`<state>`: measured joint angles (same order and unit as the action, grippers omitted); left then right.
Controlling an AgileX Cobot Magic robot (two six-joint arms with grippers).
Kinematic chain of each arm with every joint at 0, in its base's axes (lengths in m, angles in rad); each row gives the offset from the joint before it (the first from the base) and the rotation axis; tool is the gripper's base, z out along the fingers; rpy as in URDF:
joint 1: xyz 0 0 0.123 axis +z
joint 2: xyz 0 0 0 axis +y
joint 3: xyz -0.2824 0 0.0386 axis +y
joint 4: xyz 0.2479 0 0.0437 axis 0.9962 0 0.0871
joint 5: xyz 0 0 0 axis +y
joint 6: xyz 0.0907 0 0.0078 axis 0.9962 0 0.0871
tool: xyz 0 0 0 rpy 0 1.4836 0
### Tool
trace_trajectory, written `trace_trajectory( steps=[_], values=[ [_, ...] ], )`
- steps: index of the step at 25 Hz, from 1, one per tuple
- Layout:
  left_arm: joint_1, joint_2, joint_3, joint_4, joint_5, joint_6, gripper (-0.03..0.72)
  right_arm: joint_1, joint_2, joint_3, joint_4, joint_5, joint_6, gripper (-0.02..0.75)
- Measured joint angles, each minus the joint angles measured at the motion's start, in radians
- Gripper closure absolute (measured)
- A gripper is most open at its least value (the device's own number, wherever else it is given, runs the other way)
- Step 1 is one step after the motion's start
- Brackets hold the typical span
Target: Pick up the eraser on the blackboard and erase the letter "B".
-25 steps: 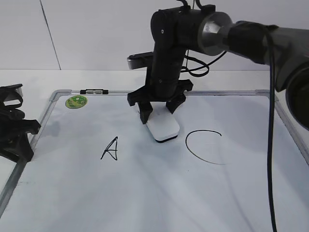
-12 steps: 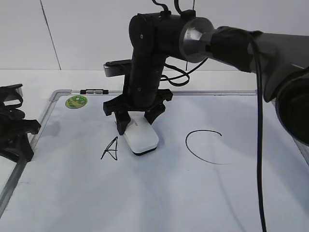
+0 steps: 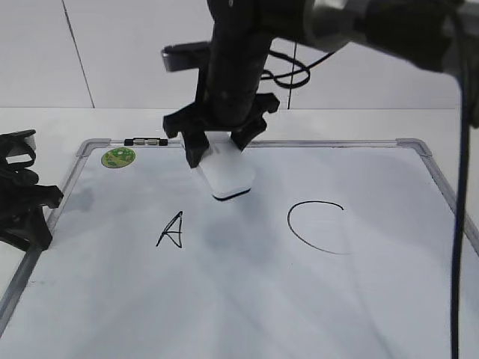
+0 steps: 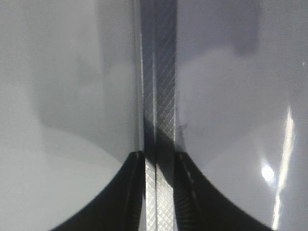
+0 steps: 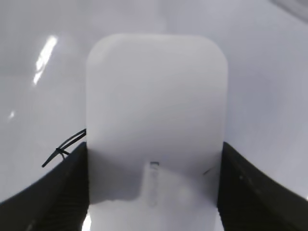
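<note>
My right gripper (image 3: 217, 152) is shut on the white eraser (image 3: 223, 176) and holds it tilted just above the blackboard (image 3: 247, 299), above and right of the "A" (image 3: 171, 229). In the right wrist view the eraser (image 5: 156, 106) fills the space between the jaws (image 5: 156, 192). A bit of black marker stroke (image 5: 62, 147) shows at its left edge. No letter "B" shows; the board between the "A" and the "C" (image 3: 314, 224) is blank. My left gripper (image 3: 34, 213) sits at the board's left edge, its jaws (image 4: 158, 192) closed against the metal frame (image 4: 158, 72).
A round green sticker (image 3: 118, 157) is at the board's far left corner, with a small black clip (image 3: 146, 141) on the top frame beside it. The right arm reaches in from the upper right across the board's back edge. A white wall stands behind the table.
The right gripper slid the eraser left along the board towards the "A", then lifted it up and back off the surface. The left arm has not moved.
</note>
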<state>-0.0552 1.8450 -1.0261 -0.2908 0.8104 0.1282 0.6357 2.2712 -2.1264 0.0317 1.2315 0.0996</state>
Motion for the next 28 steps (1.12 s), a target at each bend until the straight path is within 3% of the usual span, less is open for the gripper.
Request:
trace_trajectory(
  steps=[12, 28],
  values=[
    [-0.002, 0.000, 0.000, 0.010, -0.002, -0.004, 0.545, -0.011, -0.293, 0.043, -0.161, 0.008, 0.078, 0.200],
    [-0.002, 0.000, 0.000, 0.012, -0.003, -0.004, 0.545, -0.311, -0.630, 0.636, -0.237, 0.019, 0.114, 0.200]
  ],
)
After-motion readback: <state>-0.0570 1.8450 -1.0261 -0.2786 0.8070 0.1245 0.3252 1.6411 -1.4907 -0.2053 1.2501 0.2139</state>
